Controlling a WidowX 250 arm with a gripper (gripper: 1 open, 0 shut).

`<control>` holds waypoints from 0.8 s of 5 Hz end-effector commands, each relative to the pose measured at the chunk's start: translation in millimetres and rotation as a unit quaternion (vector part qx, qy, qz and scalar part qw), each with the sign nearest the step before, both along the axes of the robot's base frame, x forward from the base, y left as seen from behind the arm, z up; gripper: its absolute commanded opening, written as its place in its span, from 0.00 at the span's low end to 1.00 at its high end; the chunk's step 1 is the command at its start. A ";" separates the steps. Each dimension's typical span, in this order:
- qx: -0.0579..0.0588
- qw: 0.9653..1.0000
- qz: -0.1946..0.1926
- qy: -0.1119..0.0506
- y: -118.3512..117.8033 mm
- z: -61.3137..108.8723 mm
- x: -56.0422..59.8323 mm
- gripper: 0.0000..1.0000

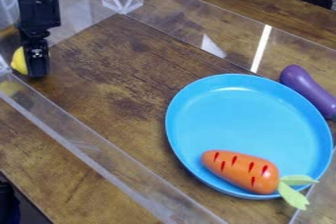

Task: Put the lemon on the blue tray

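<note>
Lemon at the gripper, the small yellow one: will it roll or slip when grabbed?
The small smooth yellow oval toy lemon looks rounded, so it may roll if nudged. Its glossy surface could slip between the black gripper fingers. It seems rigid and light.

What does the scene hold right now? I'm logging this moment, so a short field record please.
lemon: far left on the wooden table, partly hidden by the tool
tool: pointing down at the lemon; grip unclear
blue tray: right side, lemon not on it
carrot: lying on the tray
eggplant: on the table beyond the tray
</note>
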State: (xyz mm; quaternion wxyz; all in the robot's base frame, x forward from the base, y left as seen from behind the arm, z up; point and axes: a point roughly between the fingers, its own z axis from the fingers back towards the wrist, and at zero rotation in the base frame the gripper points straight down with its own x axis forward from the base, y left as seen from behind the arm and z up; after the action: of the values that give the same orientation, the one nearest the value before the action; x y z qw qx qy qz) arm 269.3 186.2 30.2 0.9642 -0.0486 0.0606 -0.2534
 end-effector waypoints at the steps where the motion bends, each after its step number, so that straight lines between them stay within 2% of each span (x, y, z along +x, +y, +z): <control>1: 0.013 1.000 0.007 -0.017 10.9 14.3 -5.5 0.00; 3: 0.010 0.999 0.036 -0.010 10.2 12.3 6.0 0.00; 4: 0.007 1.000 0.025 -0.006 7.6 26.4 1.9 0.00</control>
State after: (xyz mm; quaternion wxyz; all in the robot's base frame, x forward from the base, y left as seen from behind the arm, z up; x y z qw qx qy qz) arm 261.4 185.3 29.1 0.9664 -0.0775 0.0865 -0.2292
